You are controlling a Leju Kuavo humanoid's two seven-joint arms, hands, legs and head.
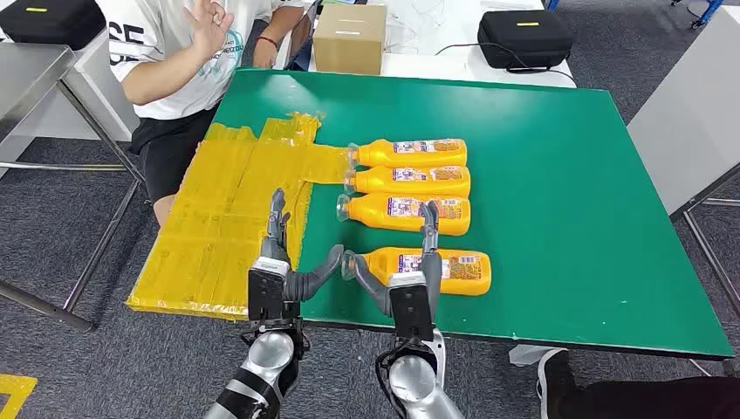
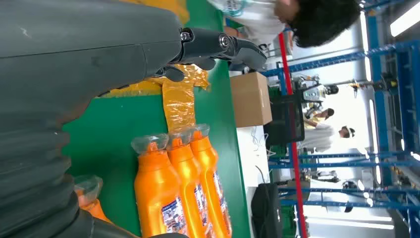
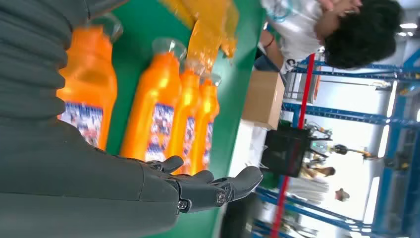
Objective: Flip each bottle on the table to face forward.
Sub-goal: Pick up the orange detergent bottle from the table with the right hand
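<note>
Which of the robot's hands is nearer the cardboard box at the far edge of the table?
Left. The left hand lies almost straight below the cardboard box, over the yellow tape; the right hand hovers over the nearest bottle, slightly farther off.

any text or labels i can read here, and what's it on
"SE": large dark letters on the person's white shirt, cut off by the arm; the rest is hidden.
Bottle labels: blue and white print on all four orange bottles, too small and blurred to read in any view.
Cardboard box: no readable print.
Black cases: a small yellow tag each, no readable text.
</note>
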